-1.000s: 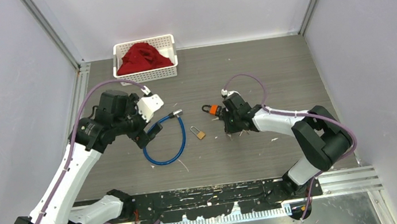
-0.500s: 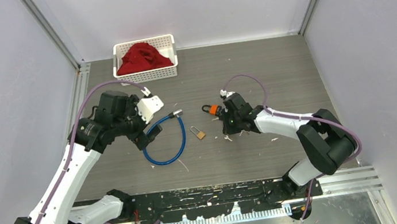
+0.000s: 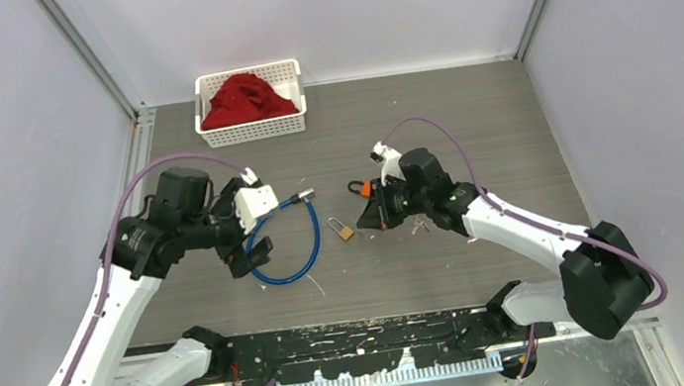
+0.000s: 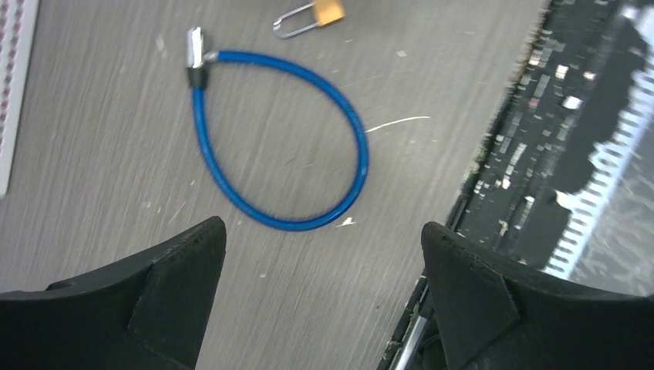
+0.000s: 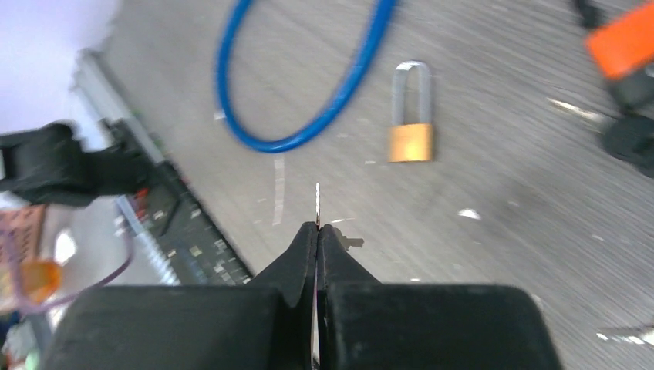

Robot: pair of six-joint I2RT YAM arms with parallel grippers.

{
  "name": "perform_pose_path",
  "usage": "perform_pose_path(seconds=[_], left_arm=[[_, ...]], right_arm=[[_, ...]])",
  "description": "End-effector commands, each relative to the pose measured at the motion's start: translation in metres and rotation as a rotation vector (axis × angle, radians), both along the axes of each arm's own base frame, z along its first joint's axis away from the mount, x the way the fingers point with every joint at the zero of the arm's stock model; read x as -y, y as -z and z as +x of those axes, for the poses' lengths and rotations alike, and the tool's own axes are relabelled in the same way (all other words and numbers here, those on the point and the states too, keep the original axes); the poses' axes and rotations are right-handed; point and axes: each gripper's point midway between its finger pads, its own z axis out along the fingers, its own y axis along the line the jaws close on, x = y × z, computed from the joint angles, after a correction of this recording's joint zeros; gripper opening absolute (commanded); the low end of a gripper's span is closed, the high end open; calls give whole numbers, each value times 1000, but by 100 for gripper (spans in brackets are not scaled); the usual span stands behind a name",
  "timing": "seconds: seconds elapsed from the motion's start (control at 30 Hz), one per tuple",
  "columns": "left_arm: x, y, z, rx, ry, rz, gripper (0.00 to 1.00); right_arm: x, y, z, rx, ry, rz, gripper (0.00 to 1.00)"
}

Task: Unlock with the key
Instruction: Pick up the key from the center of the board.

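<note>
Padlock point(image 3: 344, 229) of brass lies flat on the grey worktop point(image 3: 468, 116), shackle pointing away from the arm bases, between the blue cable lock point(image 3: 299, 259) and the right hand point(image 3: 373, 217). That hand is pinched fully shut on a thin metal sliver, judged to be the key point(image 5: 317, 202), whose tip juts just past the fingertips. The left hand point(image 3: 251, 253) hangs wide open over the cable loop, gripping nothing.

Small, hard and probably light, the padlock looks likely to skate across the smooth surface if the key alone pushes on it. The free hand would best take its body by the flat sides, leaving the end opposite the shackle clear. The key seems stiff but thin, and apt to swivel in so narrow a pinch.

Only the right wrist view shows the key, edge-on, with the padlock's body turned toward it. From overhead the hand hides the key entirely. The overhead view shows an orange-and-black lock point(image 3: 362, 188) just beyond the right hand, and a white basket point(image 3: 247, 70) holding a red cloth point(image 3: 246, 101) at the far edge. The left wrist view confirms the wide gap between its own fingers.
</note>
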Motion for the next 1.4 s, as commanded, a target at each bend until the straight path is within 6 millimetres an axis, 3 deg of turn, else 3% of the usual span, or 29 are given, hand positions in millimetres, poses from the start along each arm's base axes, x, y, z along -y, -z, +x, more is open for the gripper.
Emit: perform_pose_path(seconds=[0.0, 0.17, 0.37, 0.5, 0.8, 1.17, 1.37], left_arm=[[24, -28, -53, -5, 293, -165, 94], [42, -43, -72, 15, 391, -319, 88], [55, -45, -81, -103, 387, -415, 83], [63, -52, -93, -233, 399, -489, 76], [78, -85, -100, -281, 377, -694, 63], [81, -82, -101, -379, 346, -704, 43], [82, -76, -96, -397, 322, -687, 42]], right_arm=[[-37, -80, -37, 109, -298, 276, 1], [-54, -122, -75, 149, -517, 356, 1], [-77, -147, -111, 210, -705, 309, 1], [-89, -165, -121, 264, -755, 305, 1], [-104, -188, -136, 322, -804, 290, 1], [-108, -201, -141, 348, -809, 315, 1], [-107, -206, -143, 358, -810, 320, 1]])
